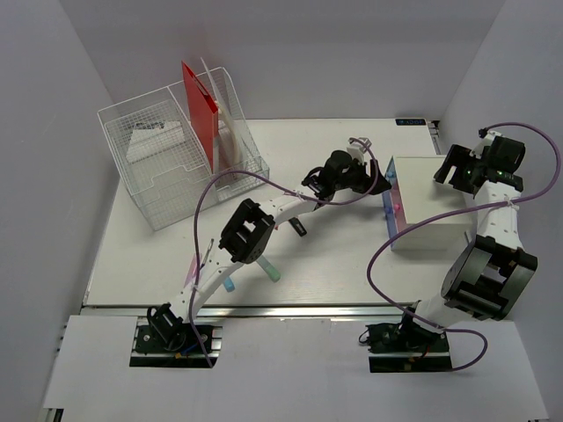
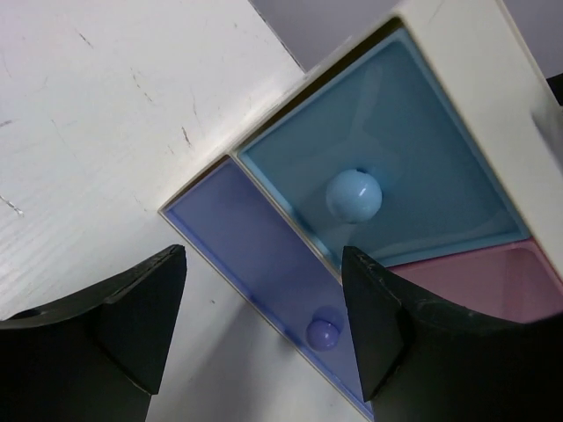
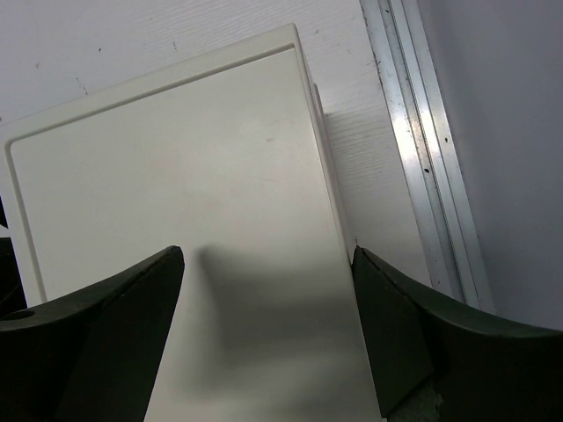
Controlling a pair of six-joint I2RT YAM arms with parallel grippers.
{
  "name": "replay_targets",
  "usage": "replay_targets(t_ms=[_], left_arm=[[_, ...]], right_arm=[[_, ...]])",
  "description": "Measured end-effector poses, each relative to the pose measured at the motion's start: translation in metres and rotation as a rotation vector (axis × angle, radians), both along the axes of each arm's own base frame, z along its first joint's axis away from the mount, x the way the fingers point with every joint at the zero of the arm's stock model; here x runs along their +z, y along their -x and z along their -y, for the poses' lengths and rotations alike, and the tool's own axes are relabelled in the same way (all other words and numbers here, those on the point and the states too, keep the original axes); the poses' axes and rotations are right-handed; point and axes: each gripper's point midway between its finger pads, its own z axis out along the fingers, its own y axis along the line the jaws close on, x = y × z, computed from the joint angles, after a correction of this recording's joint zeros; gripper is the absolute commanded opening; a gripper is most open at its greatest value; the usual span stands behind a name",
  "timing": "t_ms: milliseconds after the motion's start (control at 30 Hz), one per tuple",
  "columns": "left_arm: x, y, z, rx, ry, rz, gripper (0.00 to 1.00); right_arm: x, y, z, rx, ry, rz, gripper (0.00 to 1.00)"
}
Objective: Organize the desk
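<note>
The left arm reaches diagonally toward centre-right; the left gripper (image 2: 264, 281) is open and empty, facing the drawer box (image 1: 433, 209). The right gripper (image 3: 268, 272) hovers open and empty above it. The desk (image 1: 325, 259) occupies frame centre, long axis left-right.

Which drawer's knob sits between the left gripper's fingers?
The purple drawer's knob, low between the left gripper's fingers; the blue drawer's knob lies beyond them.

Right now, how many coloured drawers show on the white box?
3, in the left wrist view: a blue drawer in the middle, a purple drawer lower left, a pink drawer lower right. Others may be hidden.
</note>
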Motion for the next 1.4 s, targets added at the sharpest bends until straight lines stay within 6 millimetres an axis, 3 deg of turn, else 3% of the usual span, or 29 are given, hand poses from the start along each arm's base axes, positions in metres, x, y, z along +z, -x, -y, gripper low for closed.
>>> replay_targets(t_ms=[267,467,667,767,867,967,1233,1400], left_arm=[[0.011,-0.006,-0.002,0.031,0.011,0.027,0.81],[0.011,0.028,-0.034,-0.018,-0.077,0.002,0.81],[0.065,0.069,-0.06,-0.181,-0.01,0.075,0.83],[0.094,0.09,-0.058,-0.348,0.083,0.156,0.82],[0.107,0.103,-0.048,-0.497,0.161,0.205,0.81],[0.099,0.106,-0.037,-0.581,0.203,0.21,0.8],[0.031,0.101,-0.022,-0.565,0.138,0.102,0.73],[0.03,0.096,-0.011,-0.518,0.133,0.115,0.7]], right_arm=[[-0.001,-0.001,0.0,0.003,0.001,0.004,0.82],[0.0,-0.001,-0.003,-0.003,-0.017,0.005,0.82],[-0.002,0.0,-0.001,-0.049,-0.034,-0.006,0.82],[-0.002,0.0,-0.001,-0.063,-0.04,-0.007,0.82],[-0.002,0.0,0.0,-0.072,-0.046,-0.009,0.82],[-0.002,0.0,0.0,-0.081,-0.048,-0.01,0.81],[-0.001,0.002,-0.001,-0.085,-0.049,-0.008,0.81],[-0.002,0.003,-0.001,-0.085,-0.048,-0.008,0.8]])
